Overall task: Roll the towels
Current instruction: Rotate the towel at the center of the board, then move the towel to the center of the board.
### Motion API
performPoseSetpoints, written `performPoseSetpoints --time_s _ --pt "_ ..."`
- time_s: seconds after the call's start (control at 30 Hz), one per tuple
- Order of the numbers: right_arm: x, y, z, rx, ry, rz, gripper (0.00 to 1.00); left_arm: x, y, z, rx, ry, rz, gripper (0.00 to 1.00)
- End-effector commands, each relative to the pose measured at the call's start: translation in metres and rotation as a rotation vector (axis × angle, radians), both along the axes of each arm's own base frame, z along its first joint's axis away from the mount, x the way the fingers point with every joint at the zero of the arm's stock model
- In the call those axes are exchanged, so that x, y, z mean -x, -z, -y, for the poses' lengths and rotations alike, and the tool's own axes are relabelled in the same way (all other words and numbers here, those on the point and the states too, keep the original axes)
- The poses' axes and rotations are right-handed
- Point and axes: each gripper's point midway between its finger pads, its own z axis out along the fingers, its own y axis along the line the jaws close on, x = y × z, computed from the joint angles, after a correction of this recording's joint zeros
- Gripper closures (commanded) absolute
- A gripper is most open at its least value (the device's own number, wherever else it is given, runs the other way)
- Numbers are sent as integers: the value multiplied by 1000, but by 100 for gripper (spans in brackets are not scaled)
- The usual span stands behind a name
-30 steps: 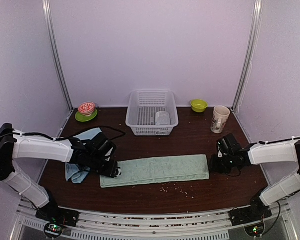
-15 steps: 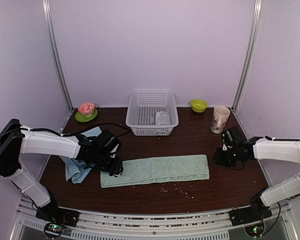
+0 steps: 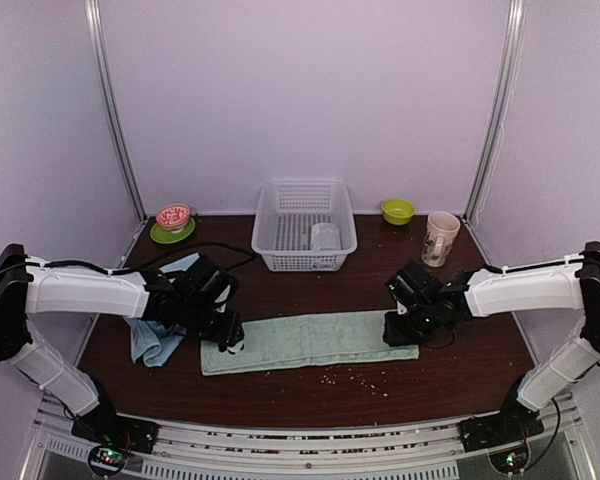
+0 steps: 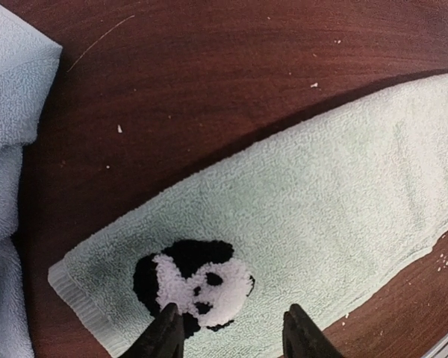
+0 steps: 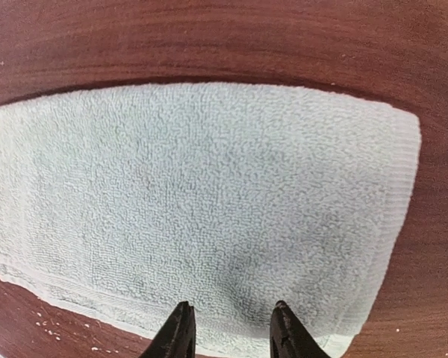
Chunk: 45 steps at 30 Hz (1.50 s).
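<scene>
The pale green towel lies flat and long across the middle of the table. Its panda patch is at the left end. My left gripper hovers open just over that patch, one finger at each side, holding nothing. At the towel's right end, my right gripper stands open over the near edge, empty. From above, the left gripper and right gripper sit at opposite ends. The light blue towel lies crumpled to the left, partly under my left arm. A greyish-white towel sits rolled in the basket.
The white lattice basket stands at the back centre. A mug and a green bowl are at the back right, and a red bowl on a green plate at the back left. Crumbs dot the table before the towel.
My right arm has swung left, from beyond the towel's right end to over it, and its jaws have opened. The left gripper has shifted only slightly near the panda end.
</scene>
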Motion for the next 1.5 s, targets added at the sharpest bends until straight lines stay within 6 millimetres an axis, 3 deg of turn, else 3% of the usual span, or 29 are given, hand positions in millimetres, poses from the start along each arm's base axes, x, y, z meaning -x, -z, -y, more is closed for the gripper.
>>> performPoseSetpoints --time_s 0.0,0.23,0.47,0.67,0.87,1.0,1.47 --pt "5 20 5 90 -30 -53 67 -1 -5 2 31 -7 31 54" --pt "17 34 38 176 -22 -130 69 5 4 2 54 -2 16 54" --pt "16 31 62 159 41 -144 66 2 1 4 57 6 31 54" --pt "4 -5 58 72 86 -45 58 0 -8 -1 43 -13 46 54" --pt "-6 -30 84 27 197 60 59 12 -3 -22 44 -107 16 54" --pt "-5 -21 103 -19 269 59 65 19 -1 -30 58 -145 6 54" --pt "-3 20 103 -106 325 -39 73 17 -3 -26 57 -138 -1 54"
